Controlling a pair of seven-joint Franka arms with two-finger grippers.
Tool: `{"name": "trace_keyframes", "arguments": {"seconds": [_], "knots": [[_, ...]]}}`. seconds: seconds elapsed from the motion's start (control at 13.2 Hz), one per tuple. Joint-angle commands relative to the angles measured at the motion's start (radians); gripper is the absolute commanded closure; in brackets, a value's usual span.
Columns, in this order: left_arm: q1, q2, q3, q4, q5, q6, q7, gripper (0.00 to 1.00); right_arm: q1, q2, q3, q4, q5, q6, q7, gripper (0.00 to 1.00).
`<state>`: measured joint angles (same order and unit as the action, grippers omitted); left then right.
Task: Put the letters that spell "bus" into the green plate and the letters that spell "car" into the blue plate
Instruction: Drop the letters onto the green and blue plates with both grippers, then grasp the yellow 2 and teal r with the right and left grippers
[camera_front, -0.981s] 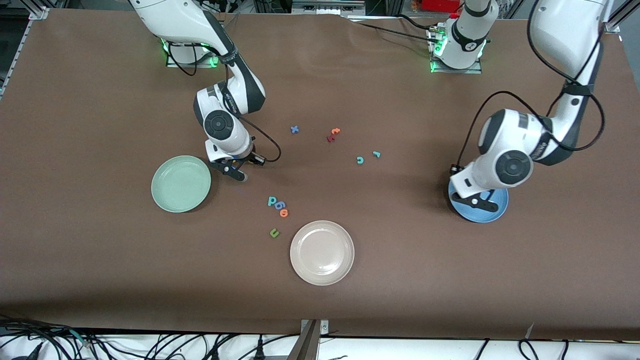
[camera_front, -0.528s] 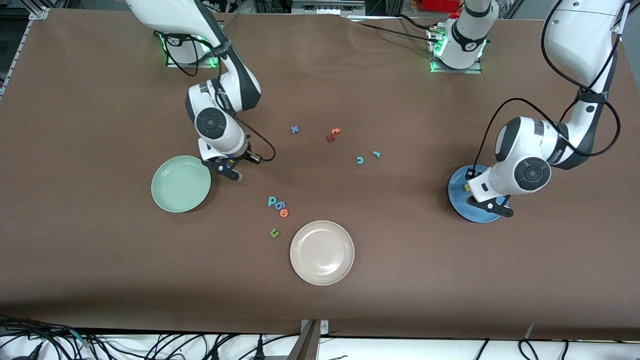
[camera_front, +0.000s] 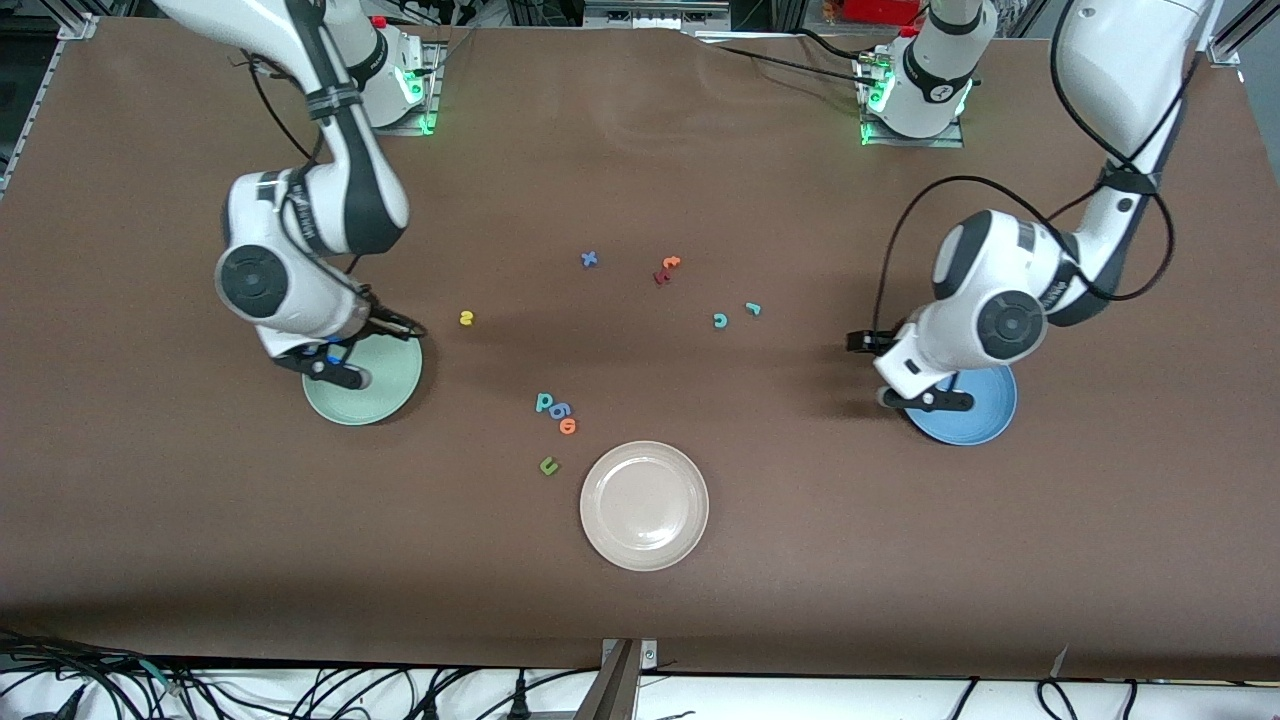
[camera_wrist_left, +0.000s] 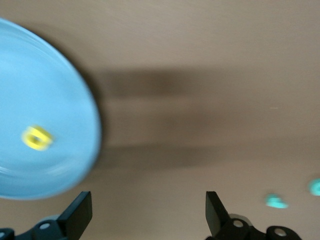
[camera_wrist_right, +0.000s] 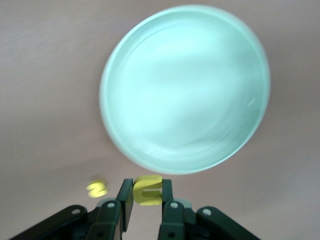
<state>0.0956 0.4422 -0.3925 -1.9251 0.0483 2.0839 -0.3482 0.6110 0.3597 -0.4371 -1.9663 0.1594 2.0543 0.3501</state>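
Note:
My right gripper (camera_front: 335, 372) (camera_wrist_right: 147, 197) is shut on the yellow "u" (camera_wrist_right: 148, 190), up in the air at the rim of the pale green plate (camera_front: 385, 385) (camera_wrist_right: 185, 90). The yellow "s" (camera_front: 465, 318) (camera_wrist_right: 96, 188) lies on the table beside that plate. The teal "b" (camera_front: 544, 402) lies near the table's middle. My left gripper (camera_front: 925, 402) (camera_wrist_left: 147, 217) stands open and holds nothing, over the edge of the blue plate (camera_front: 975, 415) (camera_wrist_left: 45, 90). The yellow "a" (camera_wrist_left: 36, 137) lies in that plate. The teal "c" (camera_front: 719, 320) and teal "r" (camera_front: 753, 308) lie together on the table.
A blue "g"-like letter (camera_front: 560, 411), an orange "o" (camera_front: 568, 426) and a dark green "u" (camera_front: 548, 465) lie by the teal "b". A cream plate (camera_front: 644, 505) sits nearest the front camera. A blue "x" (camera_front: 589, 259) and red and orange letters (camera_front: 667, 268) lie farther back.
My right gripper carried the yellow "u" from the table's middle to the green plate, uncovering the yellow "s". My left gripper opened over the blue plate and shifted toward the table's middle.

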Motion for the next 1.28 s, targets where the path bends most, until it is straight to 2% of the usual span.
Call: {"name": "trace_keyframes", "arguments": {"seconds": [0.0, 0.23, 0.3, 0.45, 0.6, 0.68, 0.75, 0.83, 0.91, 0.98, 1.06, 1.21], "knots": [[0.003, -0.033, -0.064, -0.096, -0.059, 0.115, -0.188, 0.00, -0.026, 0.054, -0.034, 0.009, 0.000, 0.036, -0.150, 0.96], [0.001, -0.069, -0.158, -0.282, -0.056, 0.416, -0.443, 0.00, -0.092, 0.123, -0.029, 0.009, 0.015, 0.098, -0.270, 0.96], [0.001, -0.074, -0.184, -0.316, -0.048, 0.462, -0.515, 0.00, -0.093, 0.139, -0.029, 0.009, 0.015, 0.101, -0.272, 0.96], [-0.065, -0.073, -0.193, -0.325, -0.036, 0.496, -0.656, 0.00, -0.094, 0.165, -0.028, 0.009, 0.017, 0.128, -0.273, 0.95], [-0.092, -0.073, -0.193, -0.365, 0.058, 0.565, -0.783, 0.00, -0.100, 0.182, -0.026, 0.009, 0.041, 0.142, -0.287, 0.93], [-0.109, -0.071, -0.192, -0.385, 0.140, 0.591, -0.870, 0.00, -0.097, 0.180, -0.025, 0.009, 0.046, 0.139, -0.287, 0.80], [-0.111, -0.063, -0.193, -0.399, 0.260, 0.605, -0.961, 0.00, -0.096, 0.176, -0.025, 0.009, 0.046, 0.135, -0.287, 0.42], [-0.111, -0.054, -0.193, -0.400, 0.368, 0.605, -1.065, 0.00, -0.096, 0.173, -0.025, 0.009, 0.046, 0.133, -0.287, 0.16], [-0.111, -0.040, -0.193, -0.400, 0.458, 0.605, -1.156, 0.01, -0.096, 0.165, -0.025, 0.010, 0.046, 0.130, -0.287, 0.05], [-0.108, -0.024, -0.193, -0.399, 0.538, 0.605, -1.222, 0.03, -0.093, 0.139, -0.023, 0.015, 0.046, 0.116, -0.280, 0.01], [-0.103, -0.008, -0.193, -0.399, 0.591, 0.605, -1.264, 0.03, -0.085, 0.119, -0.023, 0.027, 0.046, 0.068, -0.270, 0.01], [-0.103, 0.013, -0.193, -0.390, 0.613, 0.611, -1.289, 0.03, -0.053, 0.096, -0.020, 0.067, 0.046, -0.046, -0.182, 0.01]]}}
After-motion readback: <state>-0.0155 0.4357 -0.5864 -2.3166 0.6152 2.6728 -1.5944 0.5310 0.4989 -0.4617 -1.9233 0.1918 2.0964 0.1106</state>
